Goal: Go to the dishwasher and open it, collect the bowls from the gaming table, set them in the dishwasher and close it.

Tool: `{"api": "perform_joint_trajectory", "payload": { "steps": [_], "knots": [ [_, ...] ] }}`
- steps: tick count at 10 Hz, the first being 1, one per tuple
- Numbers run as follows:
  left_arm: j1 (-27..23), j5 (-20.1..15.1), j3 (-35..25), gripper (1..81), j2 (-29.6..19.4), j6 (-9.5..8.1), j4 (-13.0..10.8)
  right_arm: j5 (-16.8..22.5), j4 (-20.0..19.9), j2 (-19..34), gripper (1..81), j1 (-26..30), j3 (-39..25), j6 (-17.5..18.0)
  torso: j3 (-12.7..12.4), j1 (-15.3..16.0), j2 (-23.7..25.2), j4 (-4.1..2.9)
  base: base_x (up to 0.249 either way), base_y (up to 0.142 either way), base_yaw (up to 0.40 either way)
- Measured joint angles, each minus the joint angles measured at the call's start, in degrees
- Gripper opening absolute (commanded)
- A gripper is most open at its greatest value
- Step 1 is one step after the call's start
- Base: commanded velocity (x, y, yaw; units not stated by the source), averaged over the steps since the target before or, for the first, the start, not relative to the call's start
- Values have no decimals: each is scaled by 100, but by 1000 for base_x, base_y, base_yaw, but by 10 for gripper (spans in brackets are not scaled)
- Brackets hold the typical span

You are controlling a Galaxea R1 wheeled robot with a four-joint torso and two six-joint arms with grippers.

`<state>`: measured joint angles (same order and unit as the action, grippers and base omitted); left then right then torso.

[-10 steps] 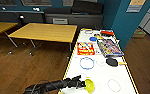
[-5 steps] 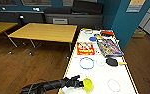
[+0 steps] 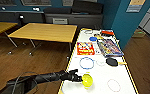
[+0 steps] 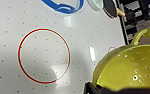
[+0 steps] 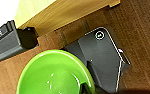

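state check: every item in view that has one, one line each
left gripper: shut on yellow-green bowl, at the gaming table's near edge
yellow-green bowl: held, tilted, perforated, empty
green bowl: held by right gripper over wood floor, empty
white bowl with blue rim: on gaming table, upright, empty
black paddle: on table, untouched
blue bowl: far end, untouched

Yellow-green bowl (image 3: 87, 81) w/ small holes; blue-rimmed bowl (image 3: 86, 63); black paddle (image 3: 112, 61); white gaming table (image 3: 101, 77).

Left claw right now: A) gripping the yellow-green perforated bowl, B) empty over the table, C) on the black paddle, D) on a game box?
A: the left claw grips the yellow-green bowl at its rim over the white table; the black paddle lies apart.
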<state>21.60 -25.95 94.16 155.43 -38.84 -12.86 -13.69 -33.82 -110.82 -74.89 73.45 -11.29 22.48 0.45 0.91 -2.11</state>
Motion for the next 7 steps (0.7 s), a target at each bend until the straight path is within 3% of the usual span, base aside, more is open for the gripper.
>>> {"api": "perform_joint_trajectory", "payload": {
  "steps": [3,5,7],
  "knots": [
    [-168,-80,-1103,10,-1631,0,-4,157,2,21,10,-85,0,-1,-48,2,0,0,0,0,0],
    [-83,-111,-1814,10,-2487,9,-4,173,5,21,10,-249,12,-9,-324,2,-5,0,0,0,0],
    [330,-83,-2341,10,-3176,157,-59,179,6,51,10,-336,72,-6,-669,0,-2,0,0,0,0]
  ]
}}
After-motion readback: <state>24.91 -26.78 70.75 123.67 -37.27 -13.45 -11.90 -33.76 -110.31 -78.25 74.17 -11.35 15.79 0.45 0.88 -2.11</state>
